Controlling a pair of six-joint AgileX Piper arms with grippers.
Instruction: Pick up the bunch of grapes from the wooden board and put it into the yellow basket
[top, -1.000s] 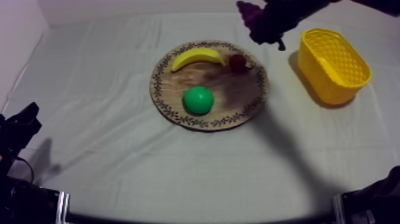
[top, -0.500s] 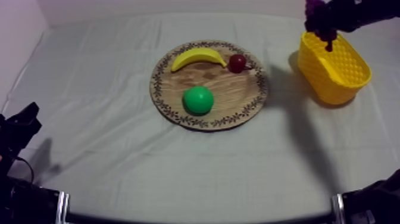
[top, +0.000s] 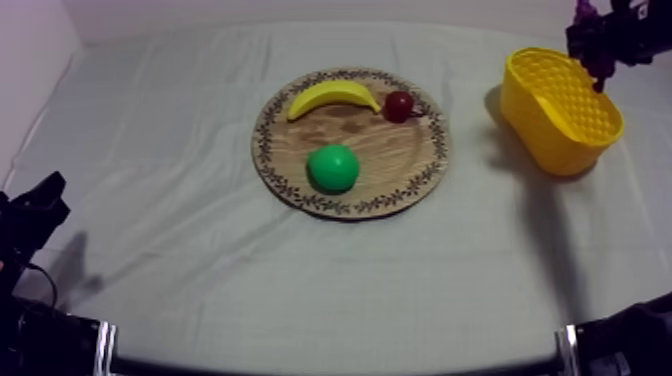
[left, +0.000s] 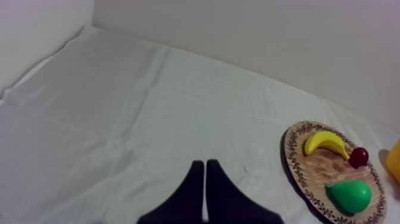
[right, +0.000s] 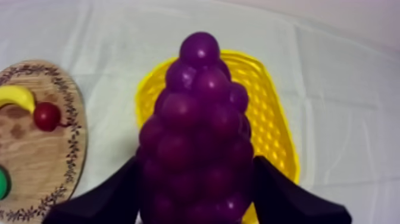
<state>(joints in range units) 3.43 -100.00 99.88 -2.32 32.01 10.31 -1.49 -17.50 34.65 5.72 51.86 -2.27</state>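
Observation:
The purple bunch of grapes (right: 199, 131) hangs between the fingers (right: 101, 199) of my right gripper (top: 598, 55), which is shut on it. It is held above the far end of the yellow basket (top: 560, 95), whose mesh (right: 268, 113) lies right under the bunch in the right wrist view. The round wooden board (top: 400, 160) at the table's middle carries a banana (top: 332, 96), a small red fruit (top: 399, 104) and a green pear (top: 333, 168). My left gripper (left: 205, 173) rests low at the table's near left, its fingers together as a narrow wedge.
The basket stands at the far right of the table, a short gap to the right of the board's patterned rim (top: 440, 130). The cloth between my left gripper (top: 45, 195) and the board is bare. A wall (left: 238, 30) runs along the far edge.
My right gripper has carried the grapes rightward from above the board's far edge, across the gap, to over the basket's far end. The left arm has not moved.

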